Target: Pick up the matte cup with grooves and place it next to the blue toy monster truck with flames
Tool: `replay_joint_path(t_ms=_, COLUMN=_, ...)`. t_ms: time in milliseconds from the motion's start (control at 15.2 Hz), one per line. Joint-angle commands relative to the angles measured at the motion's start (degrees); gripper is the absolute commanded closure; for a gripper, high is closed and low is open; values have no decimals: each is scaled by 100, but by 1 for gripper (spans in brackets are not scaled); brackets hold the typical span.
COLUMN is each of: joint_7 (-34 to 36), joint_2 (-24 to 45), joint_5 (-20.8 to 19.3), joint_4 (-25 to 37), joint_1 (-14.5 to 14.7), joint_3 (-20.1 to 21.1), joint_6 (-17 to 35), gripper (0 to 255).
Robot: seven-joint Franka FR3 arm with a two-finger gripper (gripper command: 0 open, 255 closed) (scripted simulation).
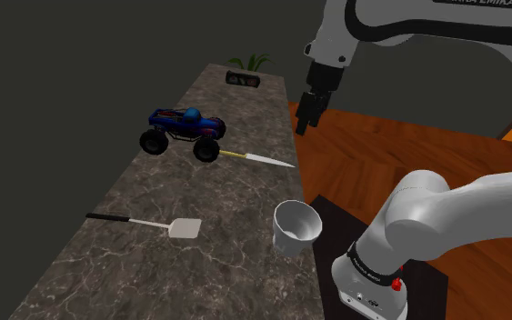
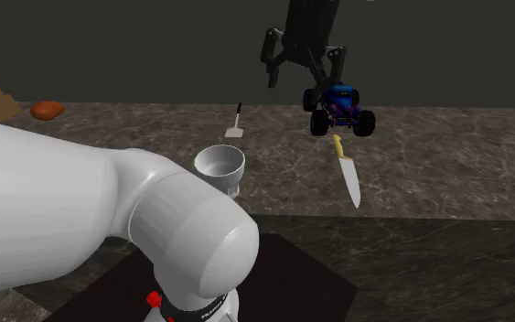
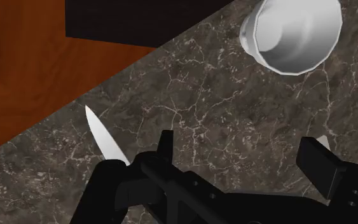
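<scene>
1. Stand (image 1: pixel 426 284): black box beside a wooden floor (image 1: pixel 381 150), carrying the white arm (image 1: pixel 408 227).
2. Countertop (image 1: pixel 108 264): dark, pale-veined stone slab running away from the stand.
3. Cup (image 1: pixel 296 227): small, matte, grey-white, tapering, with a faceted rim. It stands upright, mouth up, on the countertop corner nearest the stand. It is apart from the gripper and well apart from the truck. It also shows in the second exterior view (image 2: pixel 219 166) and the wrist view (image 3: pixel 292 35).
4. Spatula (image 1: pixel 167 225): white flat blade on a thin black handle. It lies flat, at the shoulder view's left of the cup.
5. Knife (image 1: pixel 258 159): white pointed blade with a yellow handle. It lies flat between cup and truck, handle end just beside the truck.
6. Toy monster truck (image 1: pixel 183 132): blue body with flame markings and big black wheels, standing on its wheels.
7. Gripper (image 1: pixel 303 125): all black, hanging above the countertop edge past the knife tip. Its fingers stand wide apart and grasp nothing, as the wrist view (image 3: pixel 241 153) confirms.
8. Planter (image 1: pixel 245 79): dark box with green leaves, at the far end of the countertop.
</scene>
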Motion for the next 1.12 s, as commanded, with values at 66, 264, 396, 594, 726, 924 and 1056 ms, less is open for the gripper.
replay_joint_path(t_ms=66, joint_7=-59, joint_2=-100, joint_5=31, joint_4=-217, joint_1=49, joint_3=20, joint_6=98, gripper=0)
replay_joint_path(t_ms=264, joint_7=-236, joint_2=-393, joint_5=133, joint_4=-852, joint_1=207, joint_3=82, joint_6=387, gripper=0)
replay_joint_path(t_ms=396, joint_7=-352, joint_2=-583, joint_5=207, joint_4=-1265, joint_1=322, joint_3=125, joint_6=575, gripper=0)
replay_joint_path(t_ms=594, joint_7=-521, joint_2=-859, joint_5=330, joint_4=-1868, joint_1=514, joint_3=195, joint_6=853, gripper=0)
replay_joint_path(t_ms=726, joint_7=-631, joint_2=-1038, joint_5=423, joint_4=-2262, joint_1=656, joint_3=246, joint_6=1036, gripper=0)
replay_joint_path(t_ms=924, joint_7=-745, joint_2=-1234, joint_5=535, joint_4=-2697, joint_1=836, joint_3=305, joint_6=1243, gripper=0)
replay_joint_path(t_ms=1056, joint_7=-747, joint_2=-1211, joint_5=569, joint_4=-2841, joint_1=860, joint_3=330, joint_6=1412, gripper=0)
